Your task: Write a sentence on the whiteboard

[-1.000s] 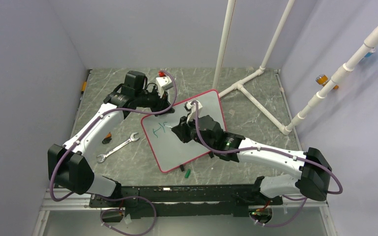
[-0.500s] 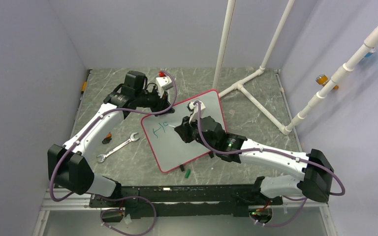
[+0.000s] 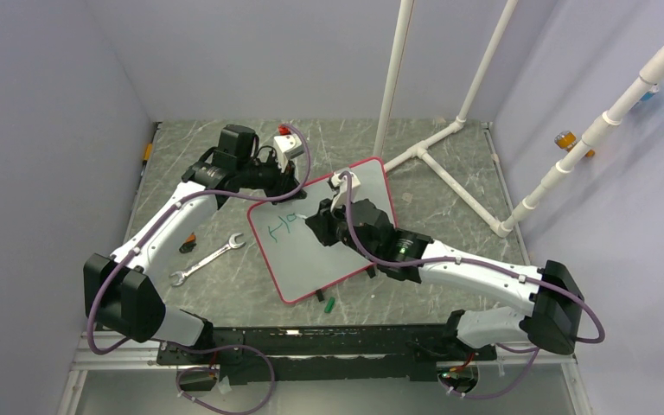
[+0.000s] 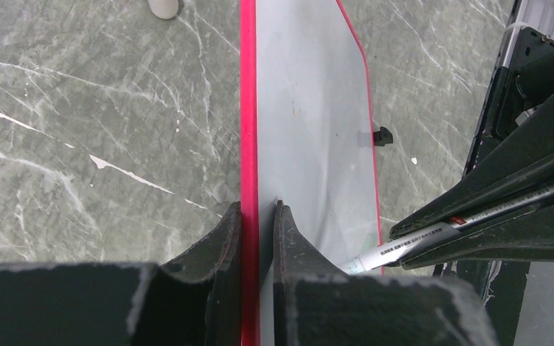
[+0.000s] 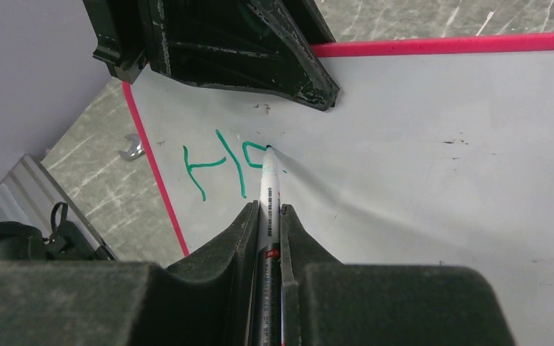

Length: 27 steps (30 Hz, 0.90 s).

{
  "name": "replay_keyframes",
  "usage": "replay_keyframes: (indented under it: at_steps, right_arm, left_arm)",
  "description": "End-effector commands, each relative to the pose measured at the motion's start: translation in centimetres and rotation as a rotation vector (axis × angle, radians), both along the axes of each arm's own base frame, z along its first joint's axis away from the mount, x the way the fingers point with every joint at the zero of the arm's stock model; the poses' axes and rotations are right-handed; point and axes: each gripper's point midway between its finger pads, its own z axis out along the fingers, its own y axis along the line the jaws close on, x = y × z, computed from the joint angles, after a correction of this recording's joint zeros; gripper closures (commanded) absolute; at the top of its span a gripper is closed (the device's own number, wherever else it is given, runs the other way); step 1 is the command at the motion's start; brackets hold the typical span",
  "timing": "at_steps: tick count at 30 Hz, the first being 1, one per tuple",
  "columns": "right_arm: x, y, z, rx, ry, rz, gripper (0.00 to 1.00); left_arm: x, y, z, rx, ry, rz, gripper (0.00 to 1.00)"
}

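Note:
The whiteboard [image 3: 333, 259], white with a red-pink frame, lies slanted on the table's middle. My left gripper [image 3: 290, 192] is shut on its far-left frame edge; in the left wrist view its jaws [image 4: 257, 216] pinch the red frame of the whiteboard [image 4: 310, 108]. My right gripper [image 3: 313, 222] is shut on a white marker [image 5: 269, 189]. The marker's tip touches the whiteboard [image 5: 433, 180]. The sentence [image 5: 220, 164] shows as a green "H" and a part of a second letter, also seen in the top view [image 3: 284, 225]. The marker also shows in the left wrist view [image 4: 433, 234].
A silver wrench [image 3: 207, 259] lies left of the board. A green cap [image 3: 330, 303] lies by the board's near edge. White PVC pipes [image 3: 450, 138] stand at the back right. A red object [image 3: 288, 141] sits behind the left gripper.
My right gripper has shifted slightly away and to the right with the marker, and a new green stroke has appeared after the "H". The left gripper has kept its hold.

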Motion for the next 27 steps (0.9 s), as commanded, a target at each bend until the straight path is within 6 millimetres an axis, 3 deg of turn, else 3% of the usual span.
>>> replay_keyframes:
  at_steps: [1,11,16,22,27]
  right_arm:
    - [1.6,0.0,1.7,0.017,-0.043,-0.052,1.00]
    - [0.6,-1.5,-1.0,0.001,0.013,-0.069,1.00]
    - [0.3,-2.5,-1.2,0.003,0.019,-0.090,1.00]
    - [0.3,-2.8,0.0,0.010,0.000,-0.093,1.00]
    - [-0.2,-2.0,2.5,0.068,-0.036,-0.032,1.00]
  left_arm:
    - [0.2,0.8,0.8,0.044,-0.095,0.012,1.00]
    - [0.2,0.8,1.1,0.040,-0.103,0.012,1.00]
    - [0.1,0.8,1.2,0.039,-0.103,0.011,1.00]
    - [0.1,0.8,1.3,0.036,-0.106,0.010,1.00]
    - [0.1,0.8,1.3,0.036,-0.106,0.009,1.00]
